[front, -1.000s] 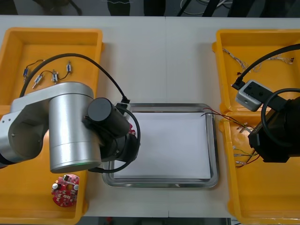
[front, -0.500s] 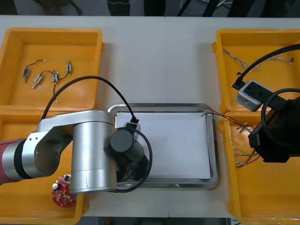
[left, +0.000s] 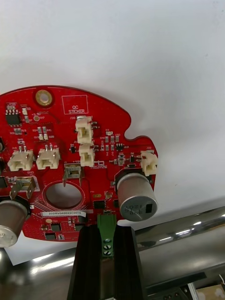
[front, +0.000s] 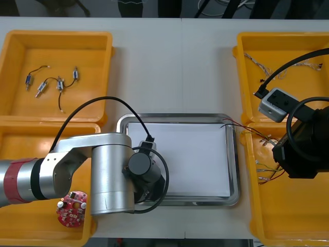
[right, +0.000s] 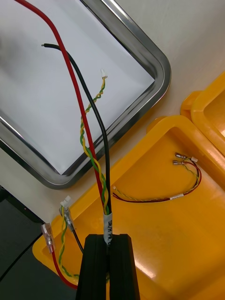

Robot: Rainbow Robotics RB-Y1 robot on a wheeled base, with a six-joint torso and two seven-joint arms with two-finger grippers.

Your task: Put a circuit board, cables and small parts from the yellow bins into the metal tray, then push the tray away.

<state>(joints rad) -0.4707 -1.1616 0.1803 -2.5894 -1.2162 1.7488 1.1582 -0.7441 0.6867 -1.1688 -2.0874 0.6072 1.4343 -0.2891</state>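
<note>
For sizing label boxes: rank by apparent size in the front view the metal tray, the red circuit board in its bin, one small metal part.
Largest: metal tray.
Then: red circuit board.
Smallest: small metal part.

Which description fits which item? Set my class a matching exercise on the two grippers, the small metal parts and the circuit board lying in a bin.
1. left gripper
2. right gripper
3. small metal parts
4. loose circuit board

A. in the far left yellow bin
B. jaws shut on cables
C. in the near left yellow bin
D. jaws shut on a held circuit board above the metal tray

Pairs: 1-D, 2-B, 3-A, 4-C
</note>
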